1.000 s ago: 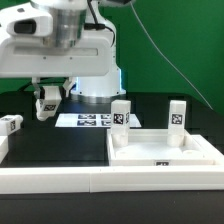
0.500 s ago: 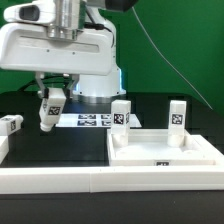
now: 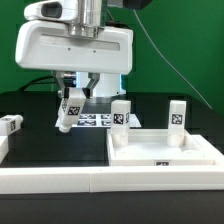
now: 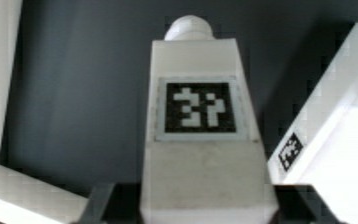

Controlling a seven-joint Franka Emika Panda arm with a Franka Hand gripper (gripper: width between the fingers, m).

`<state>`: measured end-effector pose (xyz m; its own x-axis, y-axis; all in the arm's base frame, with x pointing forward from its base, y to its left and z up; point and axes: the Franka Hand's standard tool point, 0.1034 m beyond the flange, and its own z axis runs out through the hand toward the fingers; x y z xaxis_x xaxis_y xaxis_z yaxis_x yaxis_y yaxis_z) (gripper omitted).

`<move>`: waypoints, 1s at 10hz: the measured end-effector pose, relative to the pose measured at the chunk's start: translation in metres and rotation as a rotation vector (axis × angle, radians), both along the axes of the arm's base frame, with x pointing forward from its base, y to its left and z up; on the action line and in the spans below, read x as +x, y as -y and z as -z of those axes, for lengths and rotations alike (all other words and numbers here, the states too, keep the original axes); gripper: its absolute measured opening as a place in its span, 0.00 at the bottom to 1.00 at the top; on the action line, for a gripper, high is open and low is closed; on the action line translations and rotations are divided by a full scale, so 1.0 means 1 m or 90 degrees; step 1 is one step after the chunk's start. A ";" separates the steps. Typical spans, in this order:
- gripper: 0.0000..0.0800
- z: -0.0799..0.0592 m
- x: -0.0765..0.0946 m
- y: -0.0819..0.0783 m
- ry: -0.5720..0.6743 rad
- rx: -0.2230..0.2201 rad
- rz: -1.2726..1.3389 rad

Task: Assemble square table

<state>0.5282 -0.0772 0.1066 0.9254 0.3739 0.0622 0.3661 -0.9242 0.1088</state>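
Your jaws pinch a white tagged leg (image 3: 67,110) by its upper end, tilted over the dark surface (image 3: 30,145) just beside the marker board (image 3: 97,121). Toward the exterior view's right lies the square slab (image 3: 165,152), with two upright legs (image 3: 121,113) (image 3: 177,115) at its far edge.

Arm (image 3: 75,48) moves sideways. Gripper (image 3: 71,95) jaws part-closed, clamping a tilted white leg (image 3: 66,112), apparently at its upper end.
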 end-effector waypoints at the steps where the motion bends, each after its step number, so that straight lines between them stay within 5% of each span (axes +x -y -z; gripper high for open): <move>1: 0.36 0.000 0.000 -0.001 0.000 0.000 -0.001; 3: 0.36 -0.003 0.006 -0.016 -0.001 0.006 0.009; 8: 0.36 -0.030 0.056 -0.067 -0.001 0.017 0.006; 10: 0.36 -0.028 0.056 -0.061 0.011 0.016 0.005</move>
<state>0.5837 -0.0159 0.1347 0.9268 0.3653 0.0871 0.3576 -0.9293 0.0923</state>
